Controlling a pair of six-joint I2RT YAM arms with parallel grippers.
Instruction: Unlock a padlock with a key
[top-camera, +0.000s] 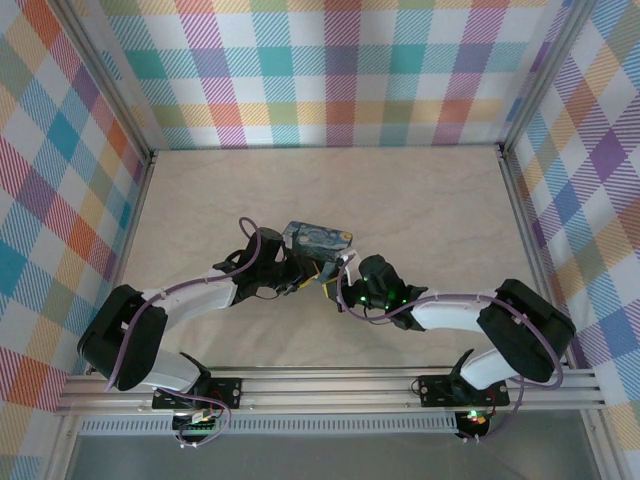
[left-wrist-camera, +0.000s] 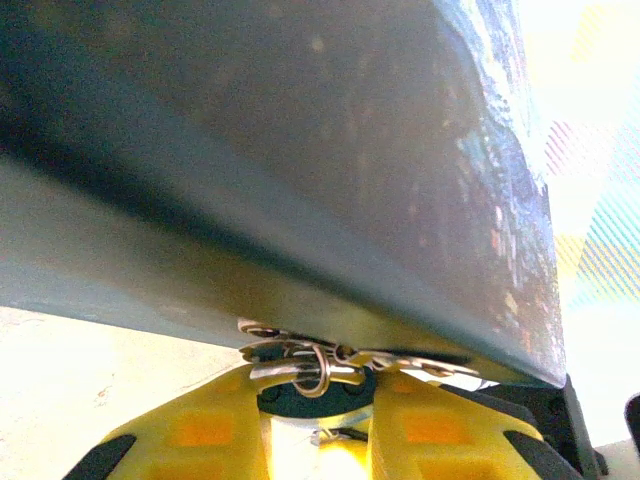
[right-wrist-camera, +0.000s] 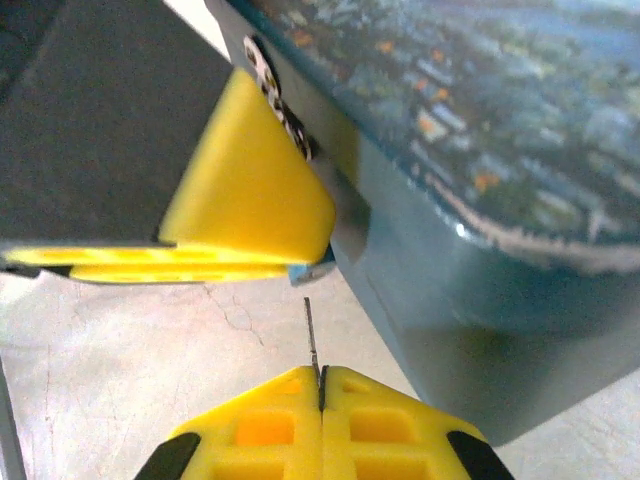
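At the front edge of the starry-night tin (right-wrist-camera: 480, 150), near the middle of the table (right-wrist-camera: 120, 370), the padlock (left-wrist-camera: 305, 397) hangs by its thin shackle from the tin's small metal hasp. The left gripper (left-wrist-camera: 318, 410) has its jaws pinched on the bluish body. The right gripper (right-wrist-camera: 320, 392) has its jaws fully closed on the key (right-wrist-camera: 312, 335), which shows edge-on as a thin sliver just short of the blue corner (right-wrist-camera: 312, 270) peeking below the left gripper's yellow finger (right-wrist-camera: 250, 190).

Your main risk is a missed keyhole. The blade is narrow and the opening is hidden under that finger, so a slightly skewed approach would likely butt the tip against the body or the finger. That push could swivel the padlock on its shackle or slide the key back in your grip. Once the key is in, twisting against a light pinch may spin the whole padlock instead of the cylinder, and the tin could shift with it.

The padlock seems to point shackle-first into the tin, its keyhole end facing away toward the key. Its long axis runs from hasp to keyhole, roughly in line with the blade.
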